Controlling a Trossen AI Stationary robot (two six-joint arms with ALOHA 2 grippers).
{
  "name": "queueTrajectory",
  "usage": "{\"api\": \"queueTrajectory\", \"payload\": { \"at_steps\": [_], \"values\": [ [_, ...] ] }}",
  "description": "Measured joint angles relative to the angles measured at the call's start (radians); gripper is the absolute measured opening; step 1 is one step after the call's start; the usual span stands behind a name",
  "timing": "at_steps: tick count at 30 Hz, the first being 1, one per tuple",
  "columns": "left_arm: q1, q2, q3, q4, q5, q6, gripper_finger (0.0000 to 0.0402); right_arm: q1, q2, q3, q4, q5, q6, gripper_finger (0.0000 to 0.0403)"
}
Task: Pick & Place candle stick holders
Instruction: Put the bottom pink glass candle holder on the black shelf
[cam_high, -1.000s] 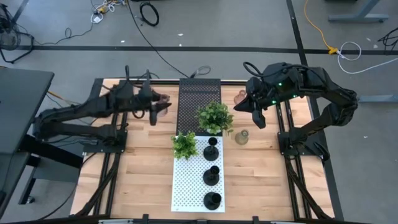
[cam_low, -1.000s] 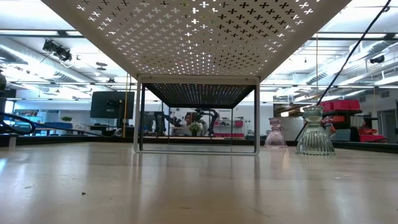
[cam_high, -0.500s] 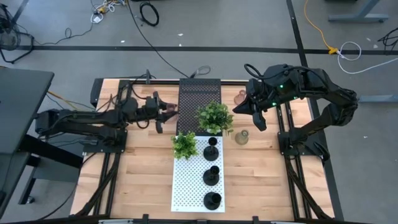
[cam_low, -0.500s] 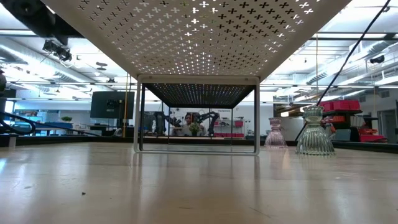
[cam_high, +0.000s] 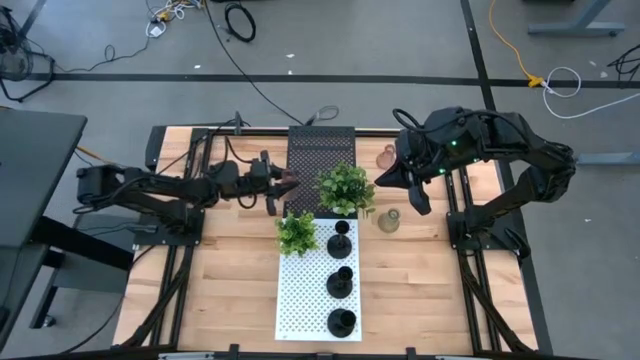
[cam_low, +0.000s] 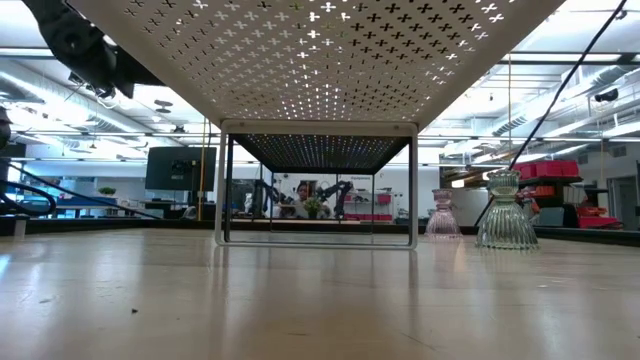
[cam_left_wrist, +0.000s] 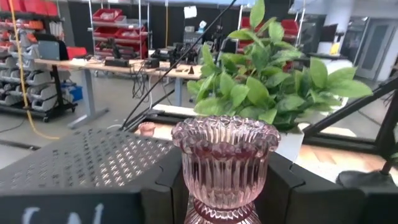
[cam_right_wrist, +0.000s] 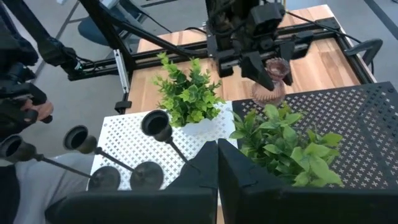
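Observation:
A pink ribbed glass candle stick holder is in my left gripper, just off the left edge of the black perforated shelf. A second pink glass holder and a greenish one stand on their bases on the table to the right of the shelves. Three black holders stand in a row on the white perforated shelf. My right gripper hangs shut above the table's right part and touches nothing. My left gripper pinches the pink holder's narrow neck between its two fingers, one on each side. The fingers lie level and come from the table's left. The holder stands upright in the hold, its base clear of the table.
Two leafy potted plants stand by the shelves, one on the black shelf and one at the white shelf's far left corner. A person's hand shows beyond the table in the right wrist view. Bare wood lies left and right of the shelves.
My left gripper has gone down and toward the table's right edge, tipping to level, and has carried the pink holder up to the black shelf's left edge.

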Motion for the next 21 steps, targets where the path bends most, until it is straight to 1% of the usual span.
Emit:
{"api": "queueTrajectory", "payload": {
  "at_steps": [4,12,17,21],
  "values": [
    [0.000,0.072,0.000,0.100,0.012,-0.020,0.0133,0.004,0.000,0.000,0.000,0.000,0.000,0.0000],
    [0.000,0.186,0.000,0.226,0.038,-0.053,0.0133,0.004,0.000,0.000,0.000,0.000,-0.006,0.0000],
    [0.000,0.228,0.000,0.282,0.043,-0.058,0.0133,0.004,0.000,0.000,0.000,0.000,-0.016,0.0000],
    [-0.004,0.234,0.000,0.298,0.065,-0.073,0.0133,0.004,0.000,0.000,0.000,0.000,-0.019,0.0000]
  ]
}}
